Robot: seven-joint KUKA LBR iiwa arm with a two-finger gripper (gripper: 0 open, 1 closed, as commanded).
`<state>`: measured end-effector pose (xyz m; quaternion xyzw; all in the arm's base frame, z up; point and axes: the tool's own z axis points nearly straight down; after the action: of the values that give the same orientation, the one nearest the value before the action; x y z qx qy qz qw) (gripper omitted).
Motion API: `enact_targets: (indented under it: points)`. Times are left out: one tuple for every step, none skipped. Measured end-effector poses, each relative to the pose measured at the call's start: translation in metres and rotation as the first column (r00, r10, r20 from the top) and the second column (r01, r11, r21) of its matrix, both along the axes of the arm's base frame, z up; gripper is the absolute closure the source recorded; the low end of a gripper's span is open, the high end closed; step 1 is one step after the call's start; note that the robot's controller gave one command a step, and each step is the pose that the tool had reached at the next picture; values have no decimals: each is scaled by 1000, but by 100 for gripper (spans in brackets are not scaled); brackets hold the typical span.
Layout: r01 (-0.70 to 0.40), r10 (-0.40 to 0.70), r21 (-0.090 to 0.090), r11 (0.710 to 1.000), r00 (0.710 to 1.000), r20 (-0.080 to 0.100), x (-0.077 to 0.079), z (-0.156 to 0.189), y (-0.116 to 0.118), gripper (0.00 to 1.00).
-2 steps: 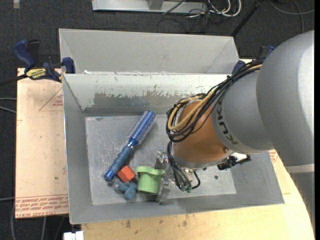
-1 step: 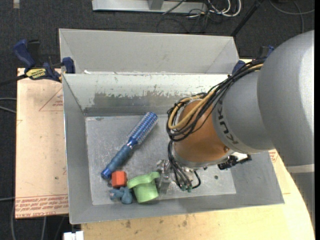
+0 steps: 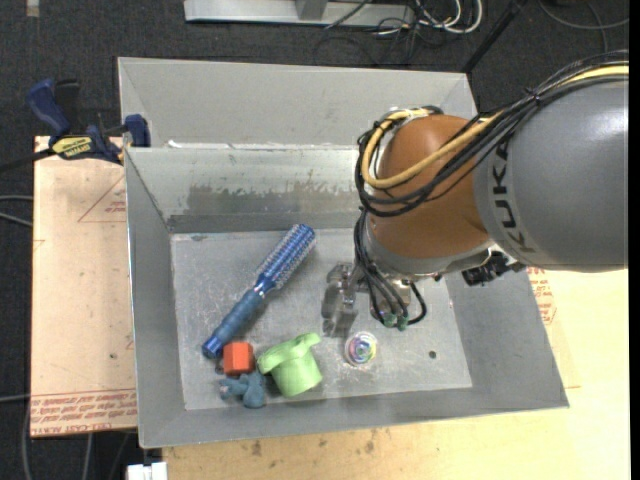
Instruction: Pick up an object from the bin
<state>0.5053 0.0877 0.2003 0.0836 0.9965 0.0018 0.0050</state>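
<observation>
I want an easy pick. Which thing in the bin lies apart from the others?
The small round disc, alone beside the gripper. The brush, orange block, green piece and blue piece cluster at front left.

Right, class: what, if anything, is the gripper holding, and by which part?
Nothing is held: the gripper hangs over the bin floor, beside a small round trinket.

Bright even light; soft shadows beside things in bin (image 3: pixel 300 118); sheen on arm (image 3: pixel 585 118).

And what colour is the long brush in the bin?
The brush is blue; the camera view shows it.
</observation>
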Motion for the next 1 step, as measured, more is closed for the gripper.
enact_targets:
  points:
    - [1, -1, -2, 1000, 1000, -8, -2, -4, -1, 0]
